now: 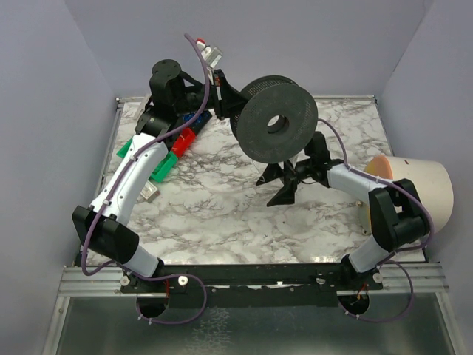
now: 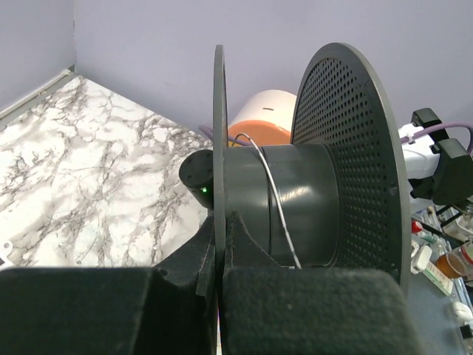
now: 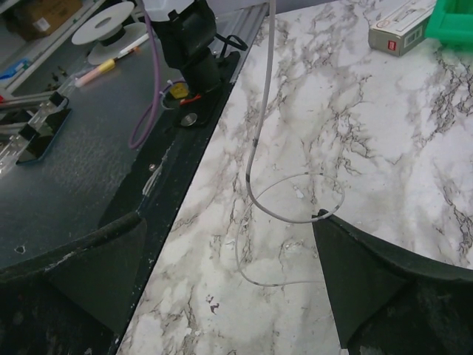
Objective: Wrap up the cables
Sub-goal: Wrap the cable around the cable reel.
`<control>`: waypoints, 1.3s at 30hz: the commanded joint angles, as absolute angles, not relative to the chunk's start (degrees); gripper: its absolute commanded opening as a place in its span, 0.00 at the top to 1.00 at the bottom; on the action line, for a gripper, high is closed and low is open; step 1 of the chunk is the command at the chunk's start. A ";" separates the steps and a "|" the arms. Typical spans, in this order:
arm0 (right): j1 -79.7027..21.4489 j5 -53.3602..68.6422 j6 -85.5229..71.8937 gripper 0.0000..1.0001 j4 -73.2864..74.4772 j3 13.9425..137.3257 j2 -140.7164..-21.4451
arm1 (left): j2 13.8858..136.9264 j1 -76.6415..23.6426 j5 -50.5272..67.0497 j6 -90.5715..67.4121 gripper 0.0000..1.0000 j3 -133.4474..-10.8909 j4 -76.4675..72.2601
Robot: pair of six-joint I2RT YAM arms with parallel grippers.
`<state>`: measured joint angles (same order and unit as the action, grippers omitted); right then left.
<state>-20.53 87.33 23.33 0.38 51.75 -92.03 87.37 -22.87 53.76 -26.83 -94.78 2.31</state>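
The left pincer (image 2: pixel 219 296) is clamped tight on one thin flange of the black spool (image 1: pixel 259 137), holding it up on edge above the far side of the desk (image 1: pixel 222 214). The right pincer (image 3: pixel 233 288) gapes wide and low, gripping nothing. A pale cable (image 3: pixel 255 159) drops down and loops on the marble between its fingers.

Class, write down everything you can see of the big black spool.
The spool is black, plastic-looking, with two flanges, one visibly perforated, a centre hole and a grey hub. The hub is nearly bare: one thin pale strand crosses it. It is held on edge, one flange pinched by the shut left gripper.
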 commanded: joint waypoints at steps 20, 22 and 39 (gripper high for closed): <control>-16.88 70.33 2.67 0.00 -40.48 39.10 -82.19 | 88.00 -20.92 37.37 -23.79 1.00 -97.53 8.33; -18.21 67.72 6.05 0.00 -41.57 38.29 -81.36 | 87.78 -20.77 36.95 -24.81 1.00 -97.03 7.32; -30.54 37.34 9.23 0.00 -51.11 38.39 -87.51 | 86.89 -18.25 39.76 -31.24 1.00 -93.75 0.54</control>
<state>-29.10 44.84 9.30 -46.70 36.40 -85.58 88.42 -18.79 38.13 -28.08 -94.45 6.55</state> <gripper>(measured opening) 0.998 0.017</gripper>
